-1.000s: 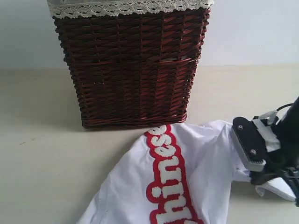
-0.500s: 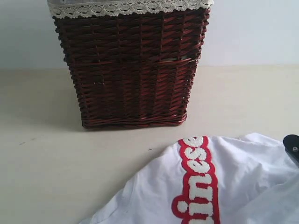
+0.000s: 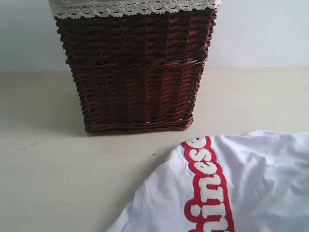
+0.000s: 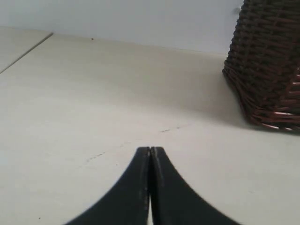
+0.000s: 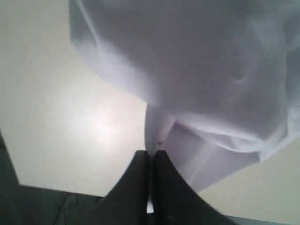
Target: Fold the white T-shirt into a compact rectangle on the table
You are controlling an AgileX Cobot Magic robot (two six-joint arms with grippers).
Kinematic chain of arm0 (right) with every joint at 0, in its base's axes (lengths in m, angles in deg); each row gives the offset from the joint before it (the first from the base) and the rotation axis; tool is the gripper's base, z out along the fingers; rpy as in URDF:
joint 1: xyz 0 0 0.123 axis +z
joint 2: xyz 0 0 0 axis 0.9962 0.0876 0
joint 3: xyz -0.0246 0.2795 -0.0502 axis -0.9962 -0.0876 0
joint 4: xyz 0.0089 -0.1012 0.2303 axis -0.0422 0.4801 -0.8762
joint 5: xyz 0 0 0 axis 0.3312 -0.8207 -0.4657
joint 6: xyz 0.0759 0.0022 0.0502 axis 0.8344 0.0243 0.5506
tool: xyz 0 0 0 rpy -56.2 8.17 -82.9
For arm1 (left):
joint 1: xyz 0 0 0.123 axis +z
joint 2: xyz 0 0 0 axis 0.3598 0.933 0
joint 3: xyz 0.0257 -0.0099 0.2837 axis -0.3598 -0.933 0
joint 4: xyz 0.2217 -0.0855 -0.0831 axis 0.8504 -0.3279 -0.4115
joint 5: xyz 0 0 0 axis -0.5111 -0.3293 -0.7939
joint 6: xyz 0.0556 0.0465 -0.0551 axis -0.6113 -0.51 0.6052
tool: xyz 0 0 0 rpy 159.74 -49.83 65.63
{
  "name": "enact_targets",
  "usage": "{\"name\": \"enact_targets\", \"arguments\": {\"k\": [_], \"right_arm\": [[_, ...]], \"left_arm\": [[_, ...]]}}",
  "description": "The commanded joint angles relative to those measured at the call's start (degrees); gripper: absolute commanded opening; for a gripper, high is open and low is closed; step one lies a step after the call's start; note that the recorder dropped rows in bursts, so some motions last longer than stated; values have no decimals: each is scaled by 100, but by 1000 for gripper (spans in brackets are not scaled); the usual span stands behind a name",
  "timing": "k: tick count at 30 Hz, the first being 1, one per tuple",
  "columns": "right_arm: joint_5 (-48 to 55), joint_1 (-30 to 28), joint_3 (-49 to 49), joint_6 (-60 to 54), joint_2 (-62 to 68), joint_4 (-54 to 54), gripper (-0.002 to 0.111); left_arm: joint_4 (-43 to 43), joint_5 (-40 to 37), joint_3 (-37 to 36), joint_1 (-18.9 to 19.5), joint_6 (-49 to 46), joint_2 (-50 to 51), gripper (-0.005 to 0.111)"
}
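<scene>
White T-shirt (image 3: 260, 183): wrinkled, spread on the table (image 3: 58, 183) at the lower right of the exterior frame, red-edged lettering (image 3: 207, 188) face up, lying apart from the dark wicker basket (image 3: 135, 72) at upper centre. Left gripper (image 4: 150, 150): jaws pressed together, grasping nothing, over bare table. Right gripper (image 5: 152, 153): jaws clenched on a fold of the shirt's cloth.

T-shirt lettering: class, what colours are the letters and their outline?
White lettering outlined in red on the white T-shirt; clearest in the exterior view.
</scene>
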Motion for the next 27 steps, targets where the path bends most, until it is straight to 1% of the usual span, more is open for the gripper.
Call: {"name": "enact_targets", "arguments": {"k": [1,2,4,7,10,13,16,18,20,22,23,25,27], "right_arm": [[336,-113,-74,-213,-44,1117,0],[336,-173,-74,-213,-31,1412,0],[336,-325,-74,132,8,2073,0],[336,-676,-74,473,79,2559,0],[336,-1122,-74,484,154,2610,0],[336,-1636,-74,484,270,2326,0],[-673,-2157,-74,755,373,1917,0],[-1580,-2486,-74,1030,411,1727,0],[-2752,-2814,-74,1518,411,1534,0],[-3563,-3031,-74,1948,411,1316,0],[-3802,-3085,-74,2012,411,1305,1],[-3927,-3096,-74,2012,411,1254,9],[-3928,-3096,-74,2012,411,988,20]], "left_arm": [[1,75,23,-15,12,-36,0],[1,75,23,-15,12,-36,0],[1,75,23,-15,12,-36,0],[1,75,23,-15,12,-36,0],[1,75,23,-15,12,-36,0],[1,75,23,-15,12,-36,0],[1,75,23,-15,12,-36,0],[1,75,23,-15,12,-36,0],[1,75,23,-15,12,-36,0],[1,75,23,-15,12,-36,0],[1,75,23,-15,12,-36,0],[1,75,23,-15,12,-36,0],[1,75,23,-15,12,-36,0]]}}
